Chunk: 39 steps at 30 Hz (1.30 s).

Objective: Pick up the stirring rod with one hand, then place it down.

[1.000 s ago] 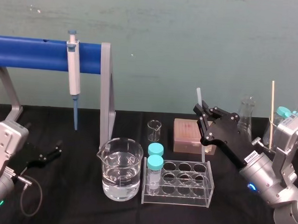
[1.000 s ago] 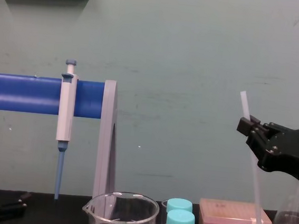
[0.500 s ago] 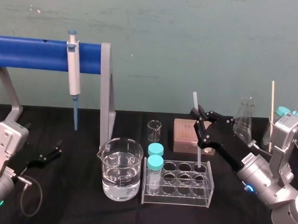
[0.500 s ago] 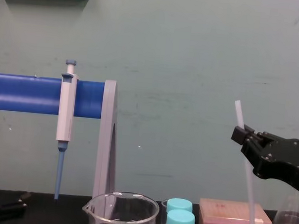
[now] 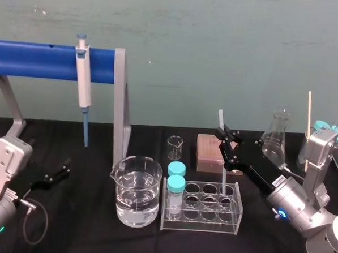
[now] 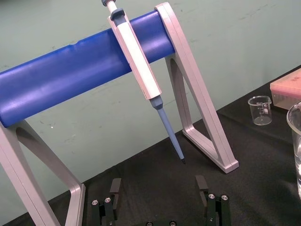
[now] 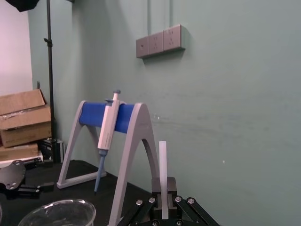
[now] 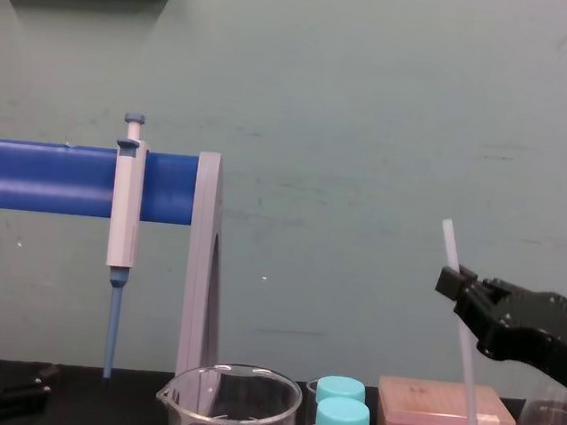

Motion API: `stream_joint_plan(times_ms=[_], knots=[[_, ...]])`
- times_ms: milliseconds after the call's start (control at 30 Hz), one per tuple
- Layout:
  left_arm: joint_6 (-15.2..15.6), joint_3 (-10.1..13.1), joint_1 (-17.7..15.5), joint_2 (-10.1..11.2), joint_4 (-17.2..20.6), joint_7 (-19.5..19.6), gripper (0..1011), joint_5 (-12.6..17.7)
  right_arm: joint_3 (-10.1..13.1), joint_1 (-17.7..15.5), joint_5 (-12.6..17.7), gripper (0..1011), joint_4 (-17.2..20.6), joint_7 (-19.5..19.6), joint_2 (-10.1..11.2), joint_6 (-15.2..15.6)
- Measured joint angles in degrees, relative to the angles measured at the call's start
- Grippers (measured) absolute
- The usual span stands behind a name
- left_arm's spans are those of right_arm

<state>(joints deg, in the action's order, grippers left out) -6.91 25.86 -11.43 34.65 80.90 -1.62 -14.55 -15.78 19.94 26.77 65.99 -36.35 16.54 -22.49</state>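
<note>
Lowered since a second ago, the right tool (image 5: 225, 142) now sits nearer the counter (image 5: 95, 236), and the top of the stirring rod (image 5: 221, 121) has dropped with it. The tool is clenched on the rod, which stands almost upright, its top leaning slightly toward the robot's left. A short length rises above the fingers and the longer part hangs below.

Head view: the rod's lower end reaches the rear right well of the clear test tube rack (image 5: 201, 218), in front of the pink tip box (image 5: 208, 151). Whether it touches the bottom cannot be told.

Chest view: the rod's lean, seen from the side, with the tool above the box.

Right wrist view: the rod pinched upright between the two fingers.

Left wrist view: left tool (image 6: 158, 181), parked low over the counter at the robot's left, fingers spread apart, grasping nothing.
</note>
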Motion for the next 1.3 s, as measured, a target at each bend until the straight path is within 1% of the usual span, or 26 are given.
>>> stream_joint_plan(times_ms=[200,567,800,1300], knots=[[0.0,0.0,0.0,0.0,0.0,0.0,1000,0.0,-0.4,1.1,1.4,66,-2.9,-1.1,-0.2,1.2],[0.0,0.0,0.0,0.0,0.0,0.0,1000,0.0,-1.2,2.1,1.7,66,-5.2,-1.8,-0.2,2.0],[0.0,0.0,0.0,0.0,0.0,0.0,1000,0.0,-1.3,2.5,1.9,66,-5.9,-1.7,-0.1,2.6],[0.0,0.0,0.0,0.0,0.0,0.0,1000,0.0,-1.2,2.4,1.8,66,-5.7,-1.6,-0.1,2.5]])
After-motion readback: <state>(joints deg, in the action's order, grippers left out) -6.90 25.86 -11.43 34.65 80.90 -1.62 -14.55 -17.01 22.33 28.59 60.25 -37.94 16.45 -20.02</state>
